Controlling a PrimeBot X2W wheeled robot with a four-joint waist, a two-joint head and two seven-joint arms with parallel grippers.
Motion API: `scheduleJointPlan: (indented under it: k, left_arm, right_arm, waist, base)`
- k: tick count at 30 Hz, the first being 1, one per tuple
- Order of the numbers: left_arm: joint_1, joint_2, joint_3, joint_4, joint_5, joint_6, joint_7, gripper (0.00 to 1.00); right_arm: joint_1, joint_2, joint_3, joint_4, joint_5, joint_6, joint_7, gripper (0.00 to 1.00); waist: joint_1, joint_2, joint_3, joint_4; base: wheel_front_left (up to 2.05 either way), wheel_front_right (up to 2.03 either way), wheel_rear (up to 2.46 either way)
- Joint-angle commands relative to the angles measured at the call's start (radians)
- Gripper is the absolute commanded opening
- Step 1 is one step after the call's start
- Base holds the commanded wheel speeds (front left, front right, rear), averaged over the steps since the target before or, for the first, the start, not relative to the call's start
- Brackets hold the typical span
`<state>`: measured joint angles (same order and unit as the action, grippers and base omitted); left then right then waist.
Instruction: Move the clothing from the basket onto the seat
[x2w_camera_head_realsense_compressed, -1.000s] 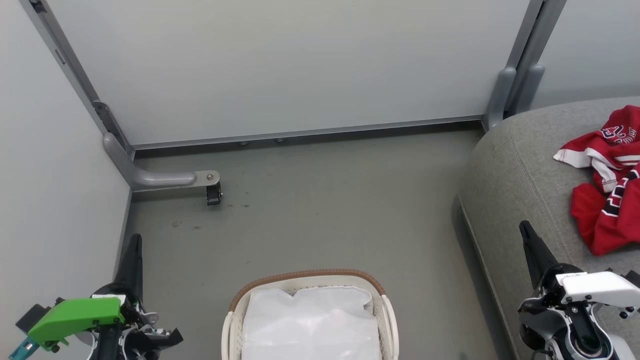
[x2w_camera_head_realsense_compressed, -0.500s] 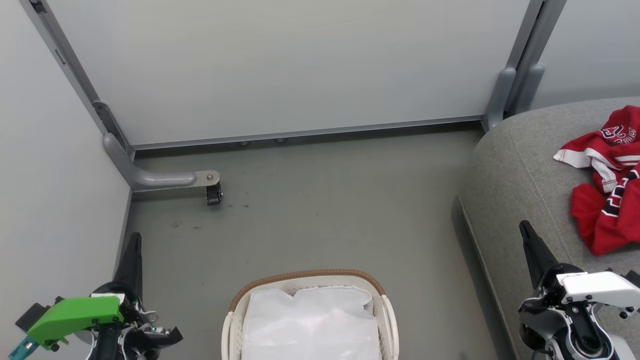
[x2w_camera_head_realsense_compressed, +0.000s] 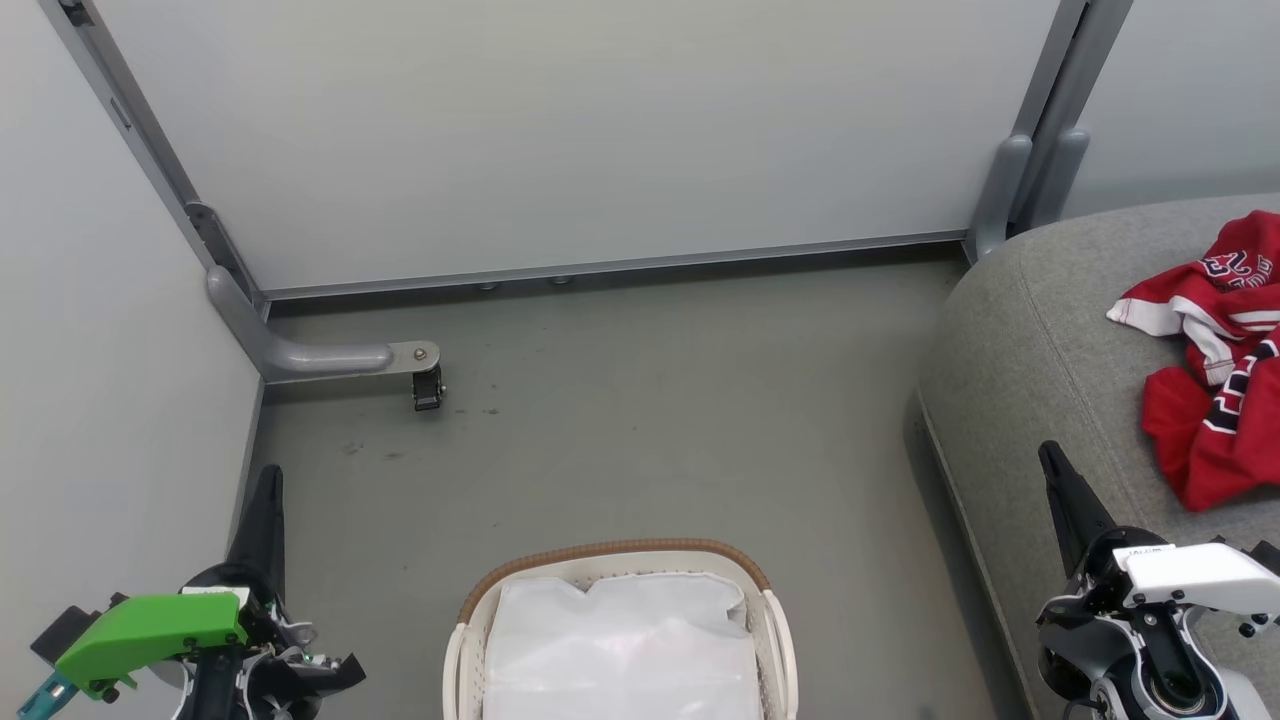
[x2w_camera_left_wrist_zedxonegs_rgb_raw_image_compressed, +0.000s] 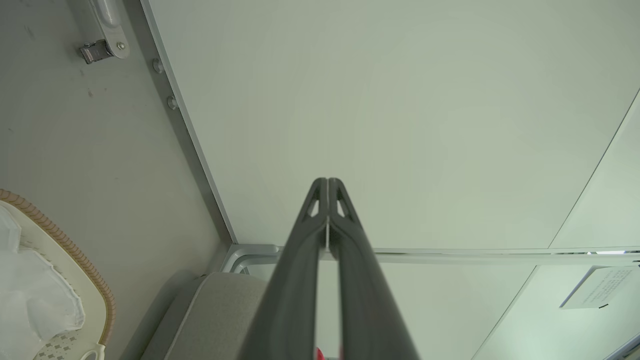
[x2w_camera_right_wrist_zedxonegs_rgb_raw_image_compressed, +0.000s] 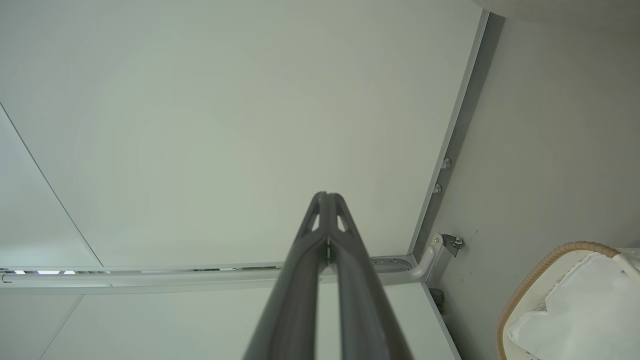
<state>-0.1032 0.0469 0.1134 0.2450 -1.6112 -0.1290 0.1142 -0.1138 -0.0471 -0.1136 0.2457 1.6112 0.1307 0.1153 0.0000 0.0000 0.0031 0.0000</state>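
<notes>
Red clothing (x2w_camera_head_realsense_compressed: 1215, 365) with white trim lies crumpled on the grey seat (x2w_camera_head_realsense_compressed: 1030, 340) at the right of the head view. The white basket (x2w_camera_head_realsense_compressed: 480, 600) with its brown woven rim stands on the floor at bottom centre, holding a white lining sheet (x2w_camera_head_realsense_compressed: 620, 650). My left gripper (x2w_camera_head_realsense_compressed: 268, 475) is shut at lower left, left of the basket, holding nothing. My right gripper (x2w_camera_head_realsense_compressed: 1048, 450) is shut at lower right over the seat's front edge, left of the clothing. Both wrist views show shut fingertips, left gripper (x2w_camera_left_wrist_zedxonegs_rgb_raw_image_compressed: 327, 181) and right gripper (x2w_camera_right_wrist_zedxonegs_rgb_raw_image_compressed: 326, 195), pointing at a pale wall panel.
Pale partition panels close the back and left. A grey metal foot with a black caster (x2w_camera_head_realsense_compressed: 427, 385) juts onto the floor at back left. Another grey post base (x2w_camera_head_realsense_compressed: 1005, 195) stands beside the seat. Bare grey floor (x2w_camera_head_realsense_compressed: 650, 420) lies between basket and panels.
</notes>
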Motion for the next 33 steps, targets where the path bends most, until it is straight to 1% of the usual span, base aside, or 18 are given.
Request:
scheduleJointPlan:
  k: [1, 33]
  left_arm:
    - [-0.011, 0.006, 0.003, -0.001, -0.003, -0.003, 0.003, 0.0]
    - [-0.011, 0.006, 0.002, -0.002, -0.003, -0.003, 0.003, 0.0]
  right_arm:
    - [0.011, -0.006, -0.002, -0.004, 0.003, 0.0, 0.001, 0.0]
    - [0.011, -0.006, -0.002, -0.004, 0.003, 0.0, 0.001, 0.0]
  waist:
    - [0.0, 0.0, 0.0, 0.0]
    - [0.0, 0.0, 0.0, 0.0]
  base:
    - [0.0, 0.0, 0.0]
    - [0.0, 0.0, 0.0]
